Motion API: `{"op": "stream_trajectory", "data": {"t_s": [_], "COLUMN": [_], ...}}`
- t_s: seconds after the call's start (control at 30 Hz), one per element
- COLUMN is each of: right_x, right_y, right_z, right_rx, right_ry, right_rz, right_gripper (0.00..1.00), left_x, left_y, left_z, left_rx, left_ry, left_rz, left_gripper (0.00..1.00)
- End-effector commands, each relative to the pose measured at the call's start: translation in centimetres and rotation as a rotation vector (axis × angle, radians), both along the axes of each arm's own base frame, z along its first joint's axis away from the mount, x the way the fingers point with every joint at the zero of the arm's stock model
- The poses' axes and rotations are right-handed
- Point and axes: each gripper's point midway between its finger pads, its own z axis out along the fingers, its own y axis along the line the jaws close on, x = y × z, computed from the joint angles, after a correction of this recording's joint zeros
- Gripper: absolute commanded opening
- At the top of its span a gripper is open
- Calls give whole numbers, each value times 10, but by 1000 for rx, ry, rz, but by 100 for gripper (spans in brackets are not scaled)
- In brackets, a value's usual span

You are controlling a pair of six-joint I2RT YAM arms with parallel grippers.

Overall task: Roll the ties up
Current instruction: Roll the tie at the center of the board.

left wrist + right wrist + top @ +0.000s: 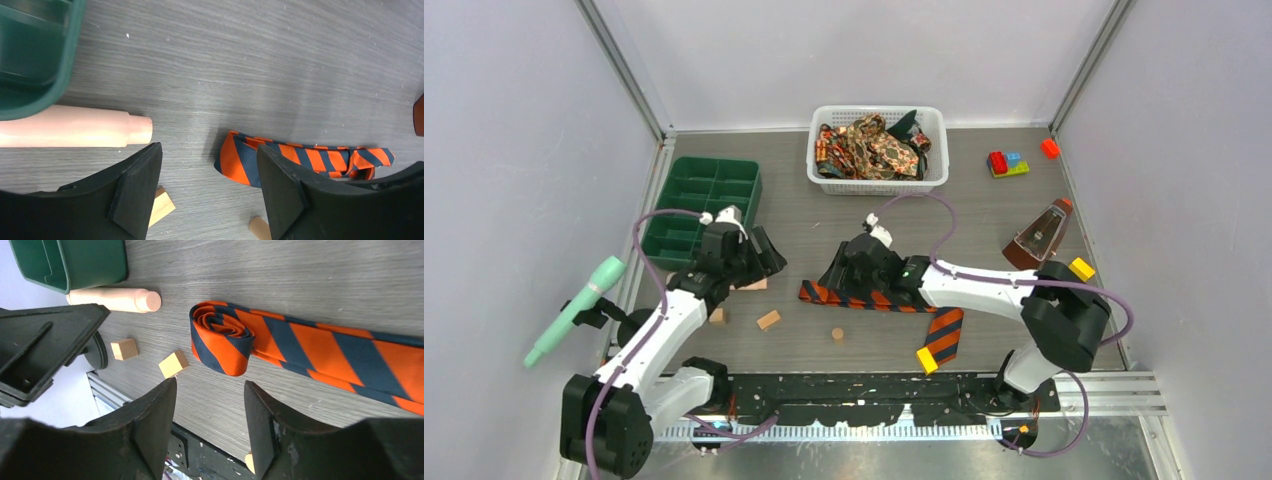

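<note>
An orange-and-dark striped tie (pixel 945 335) lies on the grey table in front of the arms, its left end wound into a small loose roll (pixel 220 335). My right gripper (pixel 210 387) hovers open just short of that roll, nothing between its fingers. My left gripper (pixel 207 155) is also open and empty, facing the rolled end (pixel 240 160) from the left, with its right finger (pixel 280 190) overlapping the tie in that view. More ties, brown-gold paisley (pixel 869 148) and dark green (pixel 907 125), are heaped in the white mesh basket (pixel 879 182) at the back.
A green compartment tray (pixel 704 205) stands at the left, with a pale pink cylinder (pixel 75 132) beside it. Small wooden blocks (pixel 768 320) lie near the left gripper. A brown metronome (pixel 1036 238), coloured toy bricks (pixel 1007 163) and yellow blocks (pixel 1081 268) sit at the right.
</note>
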Motion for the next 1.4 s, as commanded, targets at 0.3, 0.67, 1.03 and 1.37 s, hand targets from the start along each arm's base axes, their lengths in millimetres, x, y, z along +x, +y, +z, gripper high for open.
{"op": "stream_trajectory", "data": {"t_s": [0.3,0.67,1.03,1.37], "right_x": [1,6,12,12], "right_y": [27,15,1,-5], "right_z": [-26,-48,-56,-66], "right_rx": [43,-36,-118,-155], "right_ry": [82,97,87,109], "right_rz": [-22,-74,-99,-105], "right_gripper": [39,28,25,25], "left_x": [-10,-16,-24,-36], "left_y": [-29,-41,-68,-79], "left_z": [-19,-32,-32,-40], "left_rx": [-97,-120,-159,-153], "left_ry": [19,48,25,49], "left_rz": [-119,-189,-326,-398], "left_gripper": [62,59,65,70]}}
